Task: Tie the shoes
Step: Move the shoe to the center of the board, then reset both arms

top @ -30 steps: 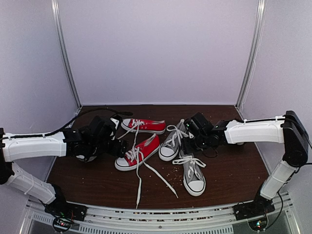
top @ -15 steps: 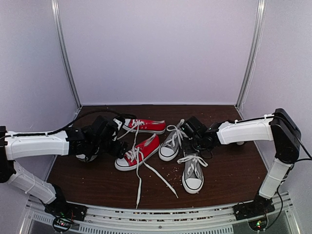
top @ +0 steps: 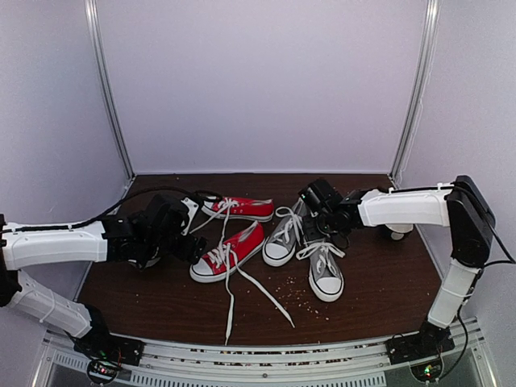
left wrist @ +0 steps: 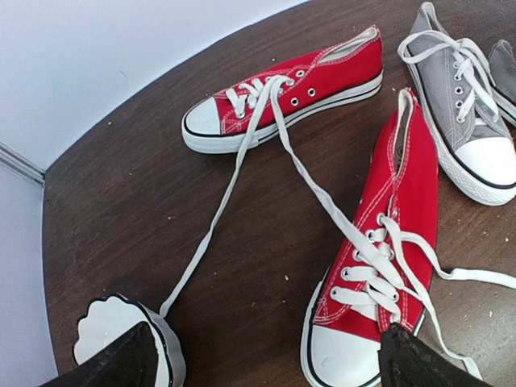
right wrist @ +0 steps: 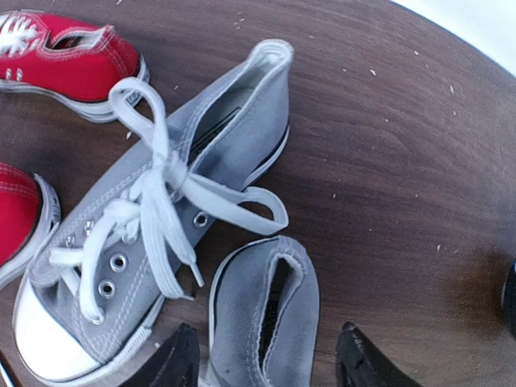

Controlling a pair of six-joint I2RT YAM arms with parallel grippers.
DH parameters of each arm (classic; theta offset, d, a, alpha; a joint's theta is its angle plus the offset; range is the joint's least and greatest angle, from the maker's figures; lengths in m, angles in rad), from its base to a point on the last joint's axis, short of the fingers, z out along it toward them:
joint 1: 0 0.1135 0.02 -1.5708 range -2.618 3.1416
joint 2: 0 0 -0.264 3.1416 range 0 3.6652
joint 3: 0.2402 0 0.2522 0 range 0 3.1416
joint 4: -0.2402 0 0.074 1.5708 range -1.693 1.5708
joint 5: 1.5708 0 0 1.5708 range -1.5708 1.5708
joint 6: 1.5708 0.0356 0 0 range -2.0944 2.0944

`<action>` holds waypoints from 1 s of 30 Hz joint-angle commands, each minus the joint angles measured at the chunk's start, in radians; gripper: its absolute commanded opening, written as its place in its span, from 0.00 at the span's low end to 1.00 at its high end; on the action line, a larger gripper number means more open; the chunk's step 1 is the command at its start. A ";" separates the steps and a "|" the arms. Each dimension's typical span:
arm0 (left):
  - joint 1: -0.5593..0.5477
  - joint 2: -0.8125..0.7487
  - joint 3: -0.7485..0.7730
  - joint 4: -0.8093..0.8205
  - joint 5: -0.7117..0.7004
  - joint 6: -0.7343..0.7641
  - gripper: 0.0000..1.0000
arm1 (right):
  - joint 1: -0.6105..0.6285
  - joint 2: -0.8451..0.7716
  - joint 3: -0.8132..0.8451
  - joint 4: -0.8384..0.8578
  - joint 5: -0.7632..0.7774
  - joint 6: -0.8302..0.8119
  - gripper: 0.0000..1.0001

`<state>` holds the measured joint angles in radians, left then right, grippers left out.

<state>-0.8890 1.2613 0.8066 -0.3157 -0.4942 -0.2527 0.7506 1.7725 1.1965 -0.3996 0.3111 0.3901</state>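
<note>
Two grey shoes lie mid-table. The far grey shoe [top: 282,238] [right wrist: 153,234] has its white laces in a bow. The near grey shoe [top: 325,272] shows its heel [right wrist: 266,314] in the right wrist view. That heel lies between the fingers of my right gripper [top: 313,230] [right wrist: 266,364], which is open, with a gap on each side. My left gripper [top: 193,239] [left wrist: 266,363] is wide open over bare table, just left of the near red sneaker's toe [left wrist: 343,359], and holds nothing.
Two red sneakers [top: 238,208] [top: 228,251] lie left of the grey pair, with long loose laces [top: 230,310] trailing toward the front edge. One lace [left wrist: 218,226] runs to a white object on the left. Crumbs [top: 294,286] dot the dark table [top: 387,282]. Walls close the back and sides.
My right arm swung toward the back and its gripper now sits at the near grey shoe's heel. That shoe slid slightly away from the front edge. The left arm barely shifted.
</note>
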 commanded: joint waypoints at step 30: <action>0.548 -0.318 -0.316 0.374 -0.339 0.018 0.98 | -0.393 -1.004 -0.941 0.833 0.051 -0.036 0.99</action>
<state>-0.3405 0.9218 0.5186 -0.0410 -0.7578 -0.2687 0.3618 0.7731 0.2806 0.3466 0.3195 0.3443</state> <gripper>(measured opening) 0.978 0.995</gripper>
